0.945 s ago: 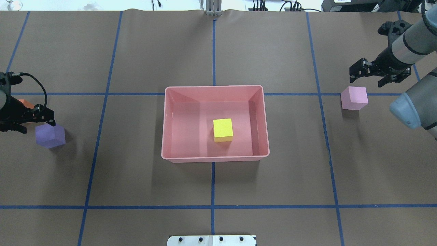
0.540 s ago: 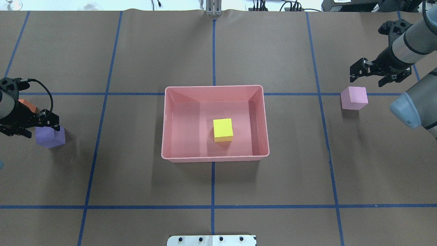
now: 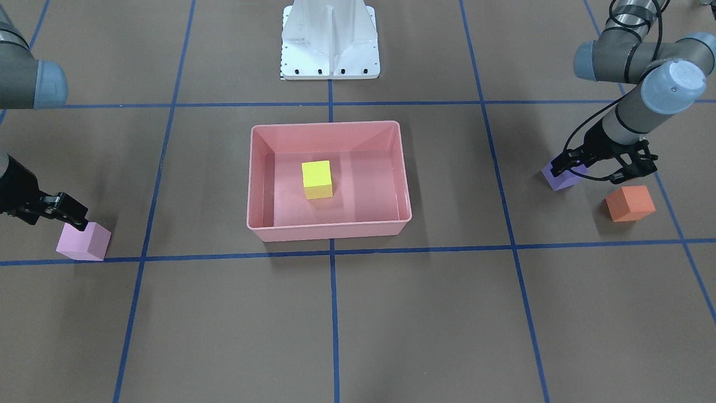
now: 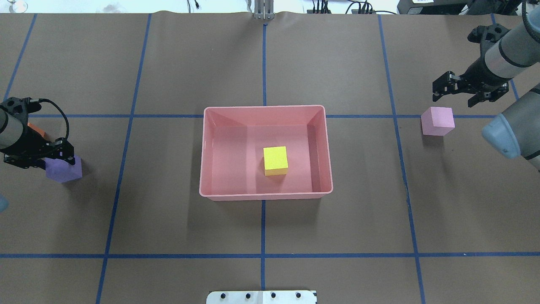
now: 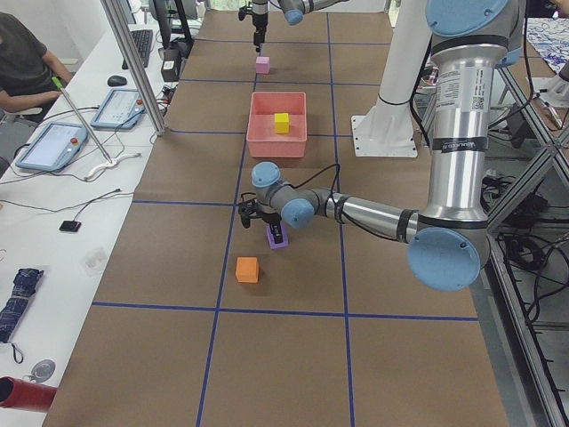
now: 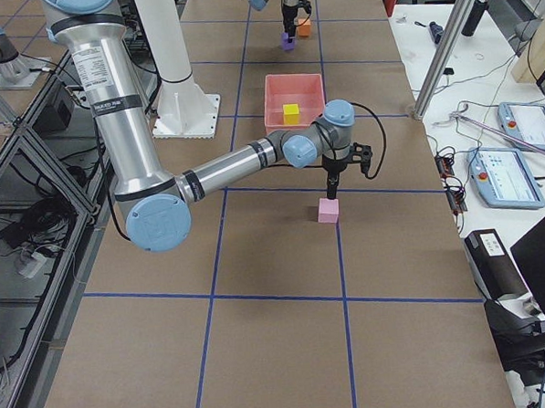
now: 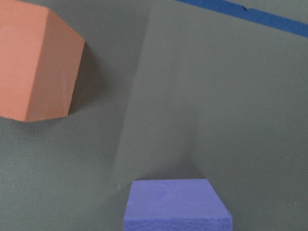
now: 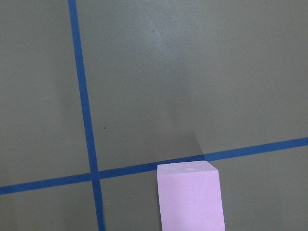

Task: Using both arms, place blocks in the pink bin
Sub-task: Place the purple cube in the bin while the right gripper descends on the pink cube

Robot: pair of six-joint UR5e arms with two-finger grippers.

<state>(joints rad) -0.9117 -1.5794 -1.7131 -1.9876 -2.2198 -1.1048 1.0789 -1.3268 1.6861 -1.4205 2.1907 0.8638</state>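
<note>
Salmon-pink rectangular plastic bin point(image 4: 265, 196) sits mid-tabletop point(image 4: 337, 228) with the yellow-green foam cube point(image 4: 275, 159) inside it. On the bin's left, the left claw point(image 4: 40, 155) is closing around the purple foam cube point(image 4: 64, 170). The orange foam cube point(image 3: 630, 202) lies just beyond. On the bin's right, the right claw point(image 4: 460, 92) is spread and empty above the light-pink foam cube point(image 4: 438, 121).

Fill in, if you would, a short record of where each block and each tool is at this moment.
pink bin: centre of table, holds one block
yellow-green block: inside the pink bin
purple block: on table, under left tool
orange block: on table, beside purple block
light pink block: on table, under right tool
left tool: closing on purple block
right tool: open, above light pink block
</note>
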